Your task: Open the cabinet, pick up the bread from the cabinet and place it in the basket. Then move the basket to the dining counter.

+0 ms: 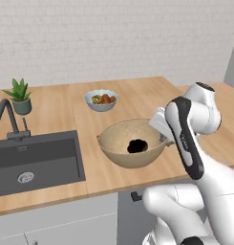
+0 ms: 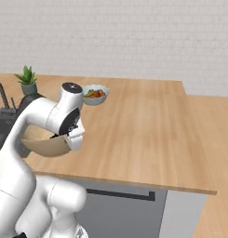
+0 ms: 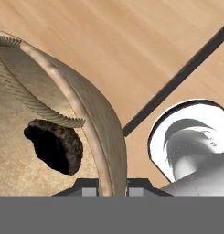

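While on the dining counter (image 1: 137, 103): one basket (image 1: 119, 139), one bread (image 1: 137, 146).

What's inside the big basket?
A dark lump of bread lies on the bottom of the basket. The arm covers part of the basket's right rim, but the rim can still be seen there.

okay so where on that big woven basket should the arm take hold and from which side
By the rim, pinched from above, one finger inside the wall and one outside. The basket is too wide to span, but its thin upright rim fits between the fingers. The tool is already shut on the rim nearest the robot, away from the bread.
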